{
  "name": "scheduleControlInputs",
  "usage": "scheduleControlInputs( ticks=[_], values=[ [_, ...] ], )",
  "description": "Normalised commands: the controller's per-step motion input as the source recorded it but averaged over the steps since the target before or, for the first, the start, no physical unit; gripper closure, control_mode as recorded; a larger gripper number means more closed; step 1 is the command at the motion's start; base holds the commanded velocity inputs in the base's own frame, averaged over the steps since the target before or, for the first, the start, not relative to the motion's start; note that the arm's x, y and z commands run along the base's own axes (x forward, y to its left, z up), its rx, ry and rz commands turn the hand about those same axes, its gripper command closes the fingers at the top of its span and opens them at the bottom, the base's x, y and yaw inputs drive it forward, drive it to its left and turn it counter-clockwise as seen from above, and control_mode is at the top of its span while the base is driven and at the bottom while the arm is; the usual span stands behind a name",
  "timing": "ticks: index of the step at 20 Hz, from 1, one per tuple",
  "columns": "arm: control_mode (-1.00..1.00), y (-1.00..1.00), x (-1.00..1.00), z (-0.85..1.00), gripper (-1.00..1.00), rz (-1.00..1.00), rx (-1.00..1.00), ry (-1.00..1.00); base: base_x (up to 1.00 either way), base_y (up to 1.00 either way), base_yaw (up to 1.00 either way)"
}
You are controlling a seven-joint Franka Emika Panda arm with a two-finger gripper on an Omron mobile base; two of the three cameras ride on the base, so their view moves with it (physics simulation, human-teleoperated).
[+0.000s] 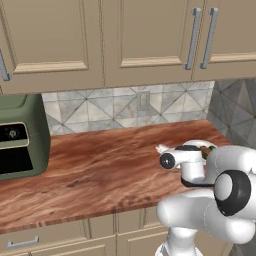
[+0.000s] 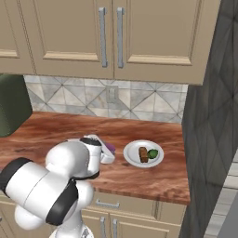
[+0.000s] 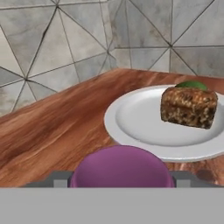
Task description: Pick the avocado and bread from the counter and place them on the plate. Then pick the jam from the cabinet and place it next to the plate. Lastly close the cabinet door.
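A round purple-topped jar, probably the jam (image 3: 120,168), is sitting between the jaws, which are pinching it from either side. The round white shallow plate (image 3: 140,127) is lying just ahead of it and a little to the right, on the reddish-brown wood-grain tabletop (image 2: 153,179). The dark brown blocky bread (image 3: 189,106) and the small dark green avocado (image 2: 152,153) are already resting on the plate. The hand view is giving the jar's closeness to the rim; the right base view is showing the shut cabinet doors (image 2: 111,37) above.
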Motion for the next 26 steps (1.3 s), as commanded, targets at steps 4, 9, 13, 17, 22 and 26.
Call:
scheduleControlInputs(
  ticks=[4,9,13,17,22,26],
  values=[
    [-1.00,0.00,0.00,-0.28,1.00,0.05,0.00,0.00,0.00,0.00,0.00],
    [-1.00,0.00,0.04,-0.36,1.00,0.08,0.02,0.00,0.00,0.00,0.00],
    [-1.00,0.00,0.02,-0.39,-1.00,0.05,0.06,-0.09,0.00,0.00,0.00],
    [-1.00,0.00,-0.04,-0.09,-1.00,0.05,0.08,-0.21,0.00,0.00,0.00],
    [-1.00,0.14,-0.33,0.01,-1.00,0.03,0.00,-0.25,0.00,0.00,0.00],
    [-1.00,0.33,-0.21,0.00,-1.00,0.02,0.00,-0.11,0.00,0.00,0.00]
  ],
)
